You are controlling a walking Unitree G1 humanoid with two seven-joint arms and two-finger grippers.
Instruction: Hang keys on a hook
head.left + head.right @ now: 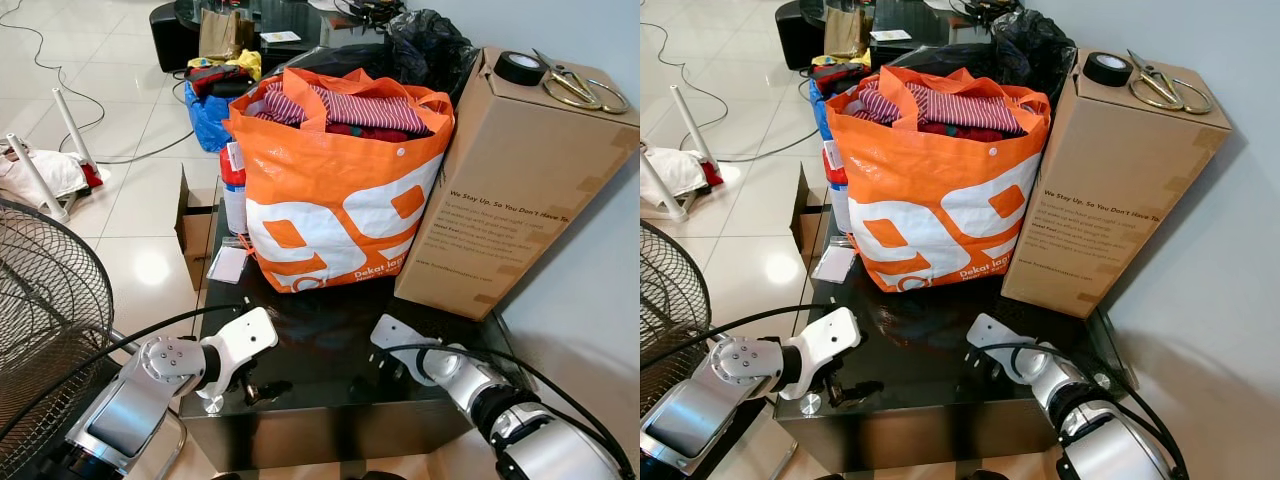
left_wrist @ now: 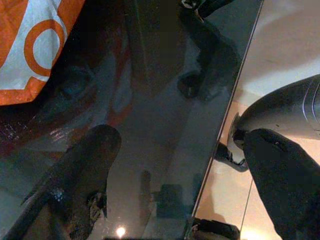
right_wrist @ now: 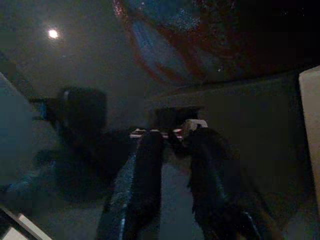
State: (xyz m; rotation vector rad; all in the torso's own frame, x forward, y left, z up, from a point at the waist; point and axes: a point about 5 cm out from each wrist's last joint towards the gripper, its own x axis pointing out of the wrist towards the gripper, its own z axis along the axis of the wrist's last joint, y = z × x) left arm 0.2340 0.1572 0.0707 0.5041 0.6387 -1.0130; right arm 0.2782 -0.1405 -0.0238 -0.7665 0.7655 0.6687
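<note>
My right gripper (image 3: 172, 135) hovers low over the front right of the black glass table (image 1: 330, 330). Its two fingers are close together on a small bunch of keys (image 3: 192, 124) with a pale tag and a red-and-white strip at the tips. In the head views this gripper's fingertips are dark against the glass and the keys cannot be made out. My left gripper (image 1: 250, 388) is at the table's front left edge. Its fingers (image 2: 75, 175) are spread wide, one over the glass and one past the edge, with nothing between them.
A full orange shopping bag (image 1: 340, 190) stands mid-table, with a tall cardboard box (image 1: 520, 190) to its right carrying tape (image 1: 520, 67) and scissors (image 1: 580, 88). The wall is on the right. A wire fan guard (image 1: 45, 300) and a small carton (image 1: 195, 225) stand on the floor to the left.
</note>
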